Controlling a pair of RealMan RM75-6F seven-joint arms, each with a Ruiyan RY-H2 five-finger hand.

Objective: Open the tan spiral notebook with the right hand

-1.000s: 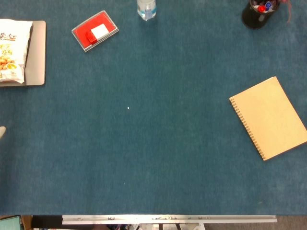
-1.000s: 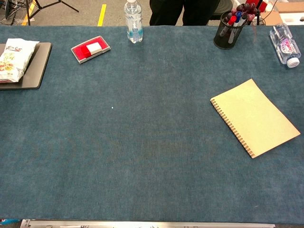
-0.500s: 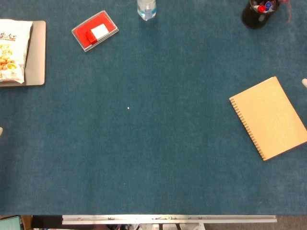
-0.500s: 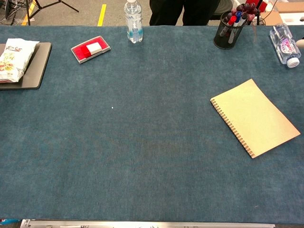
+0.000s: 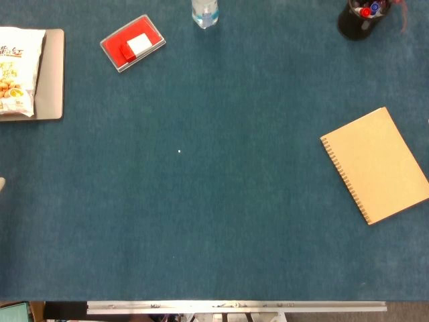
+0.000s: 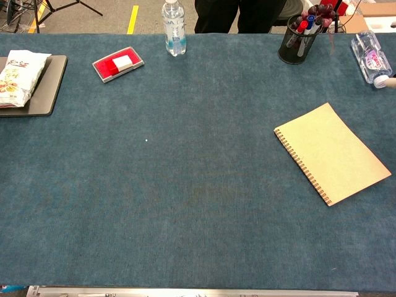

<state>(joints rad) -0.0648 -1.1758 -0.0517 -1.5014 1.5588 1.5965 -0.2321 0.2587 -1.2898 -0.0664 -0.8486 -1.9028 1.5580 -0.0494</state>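
A wide table [image 5: 214, 221] covered in dark blue, felt-like cloth fills both views, with a strip of bare metal rail [image 5: 234, 306] along its near edge. The tan spiral notebook [image 5: 377, 165] lies closed and flat on the right side of the cloth. It is a plain kraft-card rectangle turned at an angle, its wire coil running down the long edge that faces the table's middle. At the far left sits a flat grey board [image 5: 52, 74] with rounded corners, and a crinkly printed snack bag [image 5: 15, 70] rests on it. A shallow red rectangular case [image 5: 133, 43] with a white block inside lies tilted near the back. A black mesh pen cup [image 5: 358, 19] stands at the back right, stuffed with red and blue markers. One clear plastic bottle [image 6: 174, 18] stands upright at the back, and another [image 6: 370, 57] lies on its side by the right edge. Of the right hand [image 6: 392, 81] only a pale sliver shows beside that bottle's cap, well apart from the notebook. The left hand [image 5: 1, 183] is likewise a sliver at the left border. I cannot tell how either one's fingers lie.
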